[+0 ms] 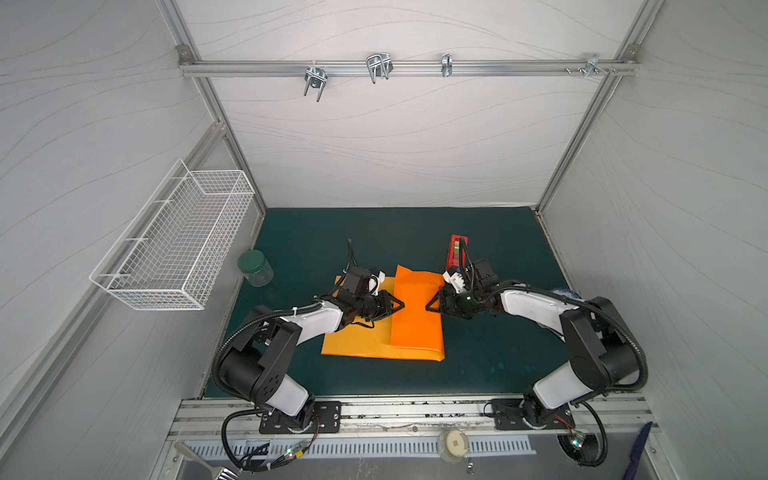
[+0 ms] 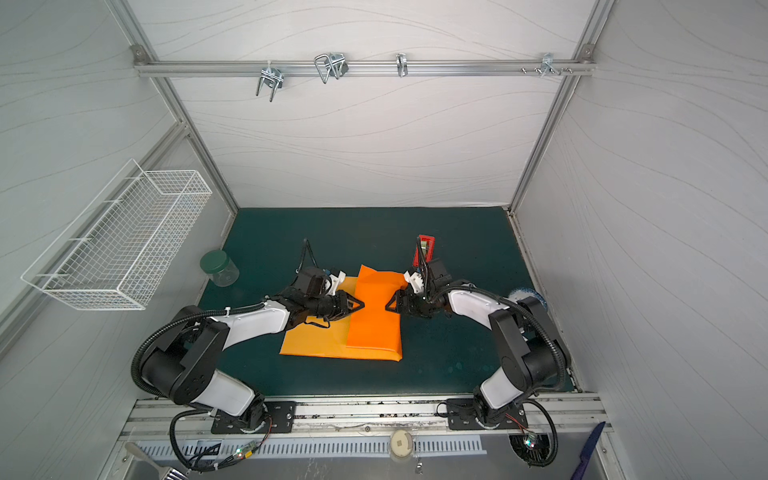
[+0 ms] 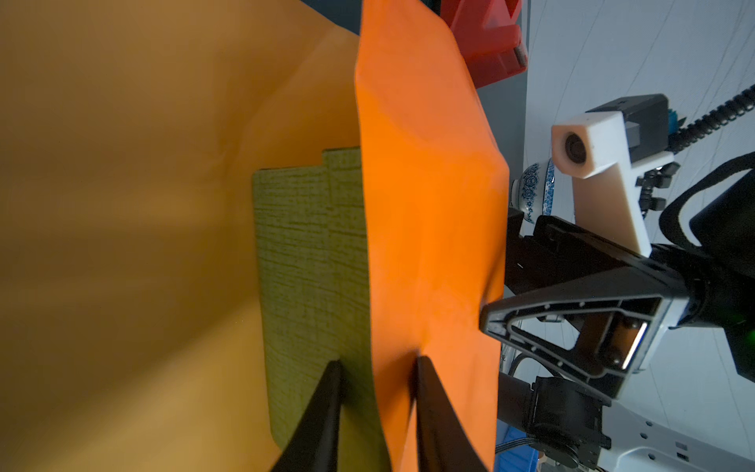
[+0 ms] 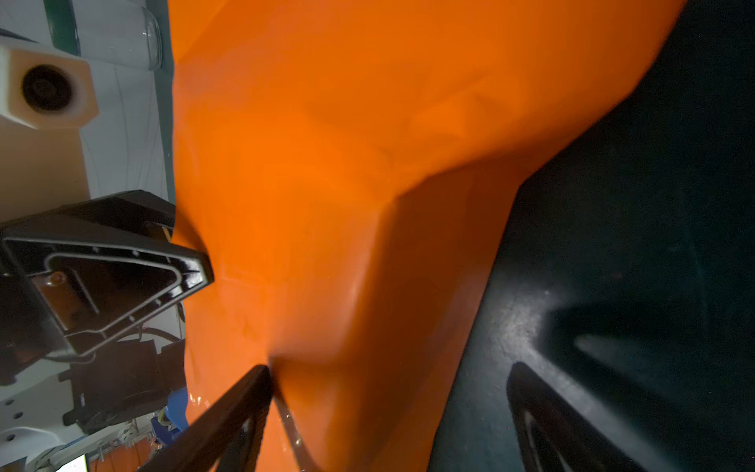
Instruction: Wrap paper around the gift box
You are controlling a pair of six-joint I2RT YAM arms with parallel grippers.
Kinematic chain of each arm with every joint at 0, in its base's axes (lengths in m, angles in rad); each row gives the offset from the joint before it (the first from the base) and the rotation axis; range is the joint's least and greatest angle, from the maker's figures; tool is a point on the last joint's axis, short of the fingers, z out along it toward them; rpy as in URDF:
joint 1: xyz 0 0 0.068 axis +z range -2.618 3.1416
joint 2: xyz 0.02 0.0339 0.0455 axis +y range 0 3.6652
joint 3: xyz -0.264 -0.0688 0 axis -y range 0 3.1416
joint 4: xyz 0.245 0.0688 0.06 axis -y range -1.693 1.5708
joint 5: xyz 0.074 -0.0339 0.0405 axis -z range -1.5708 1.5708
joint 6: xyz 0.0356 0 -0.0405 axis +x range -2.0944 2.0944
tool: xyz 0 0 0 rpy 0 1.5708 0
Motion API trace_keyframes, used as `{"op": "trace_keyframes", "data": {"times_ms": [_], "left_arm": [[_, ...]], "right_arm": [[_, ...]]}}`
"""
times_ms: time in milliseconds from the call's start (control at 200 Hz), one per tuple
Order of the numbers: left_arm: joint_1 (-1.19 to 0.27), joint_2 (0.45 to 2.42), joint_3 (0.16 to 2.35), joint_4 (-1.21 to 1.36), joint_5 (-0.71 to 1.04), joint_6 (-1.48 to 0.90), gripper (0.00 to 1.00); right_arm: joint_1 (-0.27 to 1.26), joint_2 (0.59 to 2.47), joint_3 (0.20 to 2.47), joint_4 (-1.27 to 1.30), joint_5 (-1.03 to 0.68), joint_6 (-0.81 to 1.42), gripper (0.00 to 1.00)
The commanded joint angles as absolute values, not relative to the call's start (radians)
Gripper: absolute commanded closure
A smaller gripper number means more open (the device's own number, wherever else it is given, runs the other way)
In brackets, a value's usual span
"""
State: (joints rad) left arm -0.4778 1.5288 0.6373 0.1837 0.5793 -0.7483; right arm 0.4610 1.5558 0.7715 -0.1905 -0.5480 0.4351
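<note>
The orange paper [image 1: 415,328] [image 2: 374,328] lies on the mat with its right part folded over to the left. Under that flap sits the olive-green gift box [image 3: 310,265]; only its uncovered left part shows, and only in the left wrist view. My left gripper [image 1: 401,305] [image 3: 378,361] is turned on its side with its jaws a little apart. One tip rests on the bare box and the other on the flap's edge. My right gripper [image 1: 428,306] [image 4: 388,367] faces it, wide open. One finger touches the paper [image 4: 347,163] on the box and the other hangs over the mat.
A red tape dispenser [image 1: 457,251] stands just behind the right gripper. A glass jar with a green lid [image 1: 254,268] is at the mat's left edge. A white wire basket [image 1: 174,241] hangs on the left wall. A blue-patterned bowl [image 1: 565,293] sits behind the right arm.
</note>
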Motion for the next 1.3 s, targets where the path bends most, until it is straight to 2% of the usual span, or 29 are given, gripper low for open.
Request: {"op": "trace_keyframes", "data": {"times_ms": [0,180,425,670,820,935,1085,1196,1296], "left_arm": [[-0.486,1.572,0.609,0.063,0.497,-0.725,0.74],[-0.486,1.578,0.611,0.068,0.500,-0.727,0.74],[-0.486,1.575,0.614,0.064,0.500,-0.727,0.74],[-0.486,1.560,0.634,0.052,0.500,-0.738,0.68],[-0.486,1.532,0.660,0.033,0.494,-0.742,0.57],[-0.484,1.497,0.679,0.023,0.491,-0.746,0.42],[-0.475,1.406,0.704,-0.049,0.442,-0.716,0.29],[-0.420,1.303,0.672,-0.104,0.372,-0.687,0.23],[-0.308,1.210,0.597,-0.121,0.317,-0.677,0.19]], "right_arm": [[0.440,1.563,0.744,-0.221,-0.587,0.449,0.09],[0.421,1.561,0.729,-0.192,-0.645,0.469,0.09],[0.403,1.603,0.691,-0.163,-0.619,0.465,0.11],[0.399,1.628,0.665,-0.138,-0.598,0.472,0.12],[0.399,1.630,0.659,-0.135,-0.593,0.475,0.13],[0.397,1.628,0.658,-0.139,-0.586,0.469,0.13],[0.397,1.626,0.657,-0.143,-0.584,0.466,0.14],[0.397,1.628,0.659,-0.141,-0.584,0.465,0.14],[0.397,1.630,0.657,-0.137,-0.586,0.466,0.14]]}}
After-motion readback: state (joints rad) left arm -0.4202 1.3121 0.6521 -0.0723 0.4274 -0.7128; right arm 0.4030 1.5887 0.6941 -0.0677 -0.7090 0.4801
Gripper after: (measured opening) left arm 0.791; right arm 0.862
